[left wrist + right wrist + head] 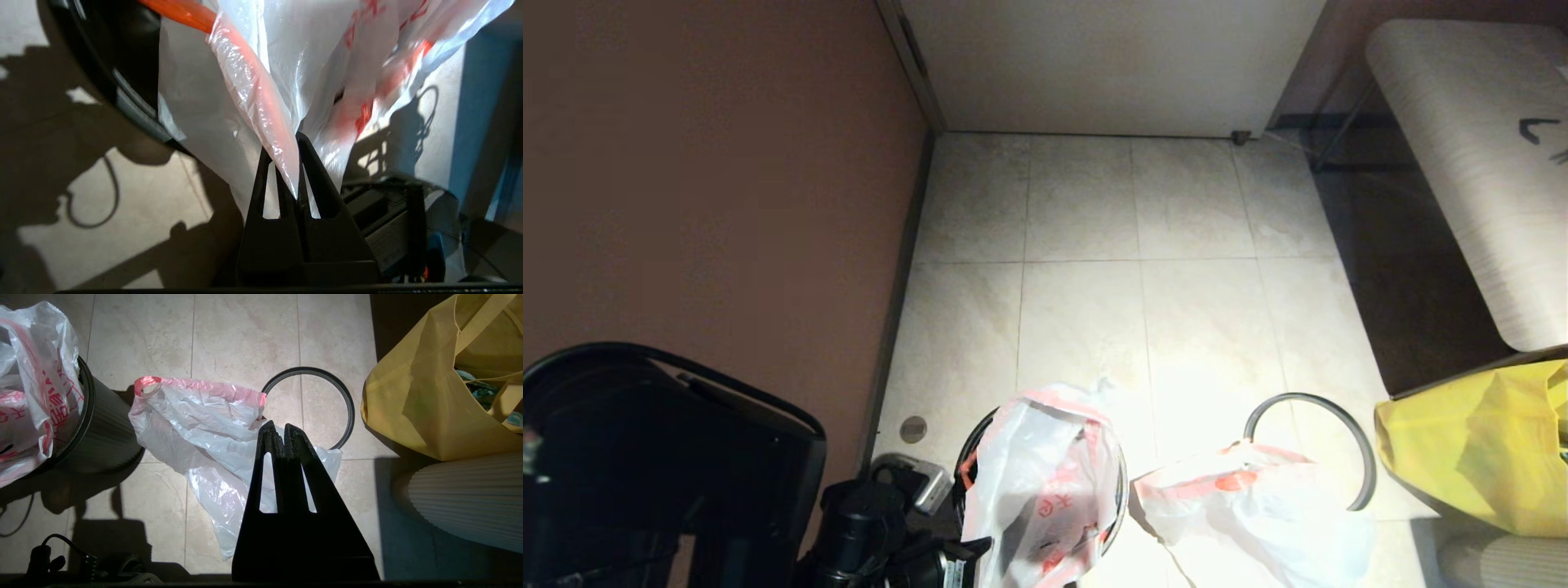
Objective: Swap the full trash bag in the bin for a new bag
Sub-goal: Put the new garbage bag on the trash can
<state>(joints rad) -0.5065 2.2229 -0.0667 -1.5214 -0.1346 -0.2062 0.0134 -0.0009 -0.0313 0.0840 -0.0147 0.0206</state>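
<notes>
The bin (1123, 490) is a small black pail on the tiled floor near the robot, and it shows ribbed in the right wrist view (102, 437). The full trash bag (1037, 474), white with red print, stands up out of it. My left gripper (286, 149) is shut on a pinched fold of this bag (327, 61) beside the bin's rim (122, 85). A new bag (1250, 510) with a red-pink hem lies flat on the floor to the right. My right gripper (278, 430) hangs above the new bag (196, 428), shut and empty.
The grey hoop (1368, 478) lies on the floor, partly under the new bag. A large yellow bag (1478, 449) stands at the right, with a pale ribbed object (461, 498) near it. A brown wall runs along the left and a pale bench (1486, 163) sits at the far right.
</notes>
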